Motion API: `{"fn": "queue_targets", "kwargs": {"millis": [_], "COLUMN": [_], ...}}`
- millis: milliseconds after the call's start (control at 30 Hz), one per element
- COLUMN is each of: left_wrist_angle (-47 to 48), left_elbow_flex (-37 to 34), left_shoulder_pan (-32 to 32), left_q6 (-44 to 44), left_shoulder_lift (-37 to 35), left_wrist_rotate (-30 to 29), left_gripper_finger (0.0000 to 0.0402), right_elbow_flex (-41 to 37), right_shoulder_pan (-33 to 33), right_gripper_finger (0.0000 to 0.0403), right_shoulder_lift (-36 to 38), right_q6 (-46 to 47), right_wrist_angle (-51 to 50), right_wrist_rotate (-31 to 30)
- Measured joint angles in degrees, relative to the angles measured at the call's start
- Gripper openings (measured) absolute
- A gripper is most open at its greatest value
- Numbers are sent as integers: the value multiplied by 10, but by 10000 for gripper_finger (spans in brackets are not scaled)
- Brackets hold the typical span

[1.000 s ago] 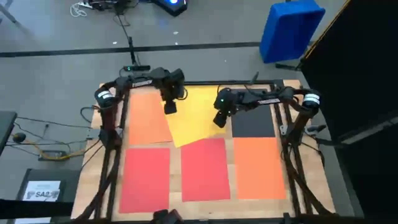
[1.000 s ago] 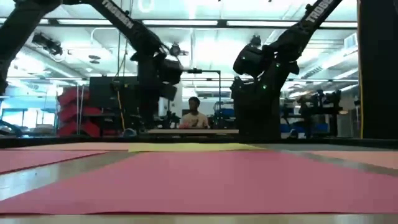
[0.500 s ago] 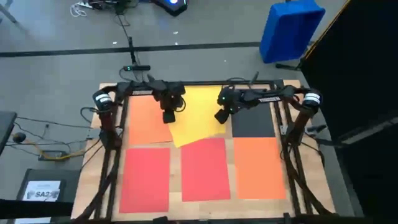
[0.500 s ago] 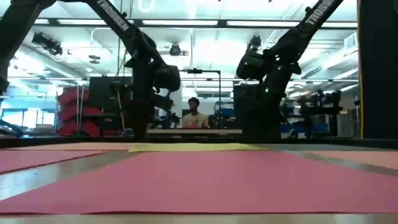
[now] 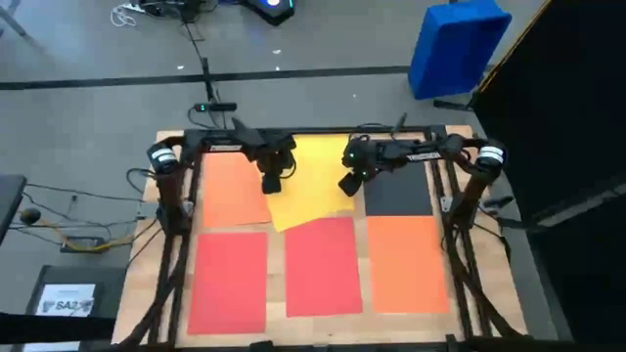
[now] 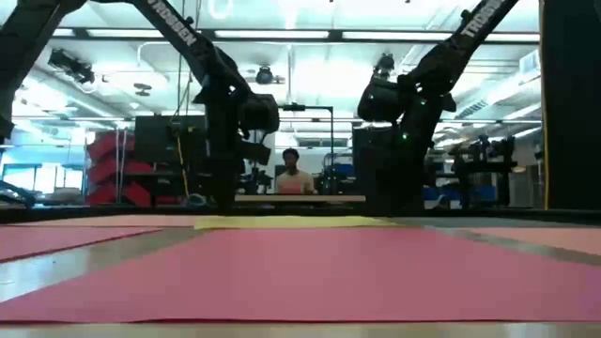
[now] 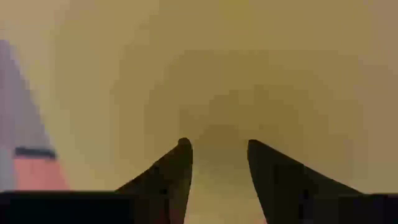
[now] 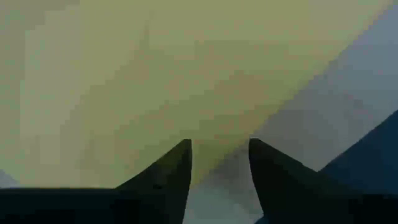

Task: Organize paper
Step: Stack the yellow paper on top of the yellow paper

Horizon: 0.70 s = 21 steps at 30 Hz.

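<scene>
A yellow sheet lies flat and askew at the table's far middle, its left part over the right edge of an orange sheet. A black sheet lies at the far right. Two red sheets and another orange sheet lie along the near side. My left gripper points down over the yellow sheet's left part, open. My right gripper slants down over the yellow sheet's right edge, open, beside the black sheet. My left gripper stands with its fingertips close over the yellow sheet, pointing down; I cannot tell whether they touch it. My right gripper has its fingertips at the yellow sheet's right edge; I cannot tell whether they touch it.
A blue bin stands on the floor beyond the far right corner. A dark box with a white label sits on the floor at the near left. A black panel rises along the right. A person sits far behind the table.
My left gripper has sunk toward the yellow sheet and shifted a little toward the table's right and near edges, from the orange sheet's border onto the yellow. My right gripper has shifted slightly toward the table's right and turned a little. The sheets have not moved.
</scene>
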State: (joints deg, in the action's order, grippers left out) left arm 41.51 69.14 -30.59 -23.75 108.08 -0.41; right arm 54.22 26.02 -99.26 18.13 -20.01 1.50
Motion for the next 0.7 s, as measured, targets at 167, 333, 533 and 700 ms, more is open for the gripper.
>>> {"fn": "queue_targets", "kwargs": {"millis": [167, 333, 533, 700], "left_wrist_angle": [-2, -24, -80, -110], "left_elbow_flex": [8, 23, 26, 26], "left_shoulder_pan": [0, 0, 5, 8], "left_q6": [0, -5, -17, -17], "left_shoulder_lift": [12, 15, 16, 20], "left_wrist_rotate": [1, 10, 26, 44], "left_gripper_finger": [137, 137, 137, 137], "right_elbow_flex": [0, 0, 0, 0], "right_shoulder_pan": [-1, 0, 0, 0], "right_gripper_finger": [133, 132, 132, 132], "right_shoulder_lift": [0, 0, 0, 0], "right_q6": [0, -1, -2, -2], "right_wrist_angle": [0, 2, 12, 13], "right_wrist_rotate": [8, 13, 14, 14]}}
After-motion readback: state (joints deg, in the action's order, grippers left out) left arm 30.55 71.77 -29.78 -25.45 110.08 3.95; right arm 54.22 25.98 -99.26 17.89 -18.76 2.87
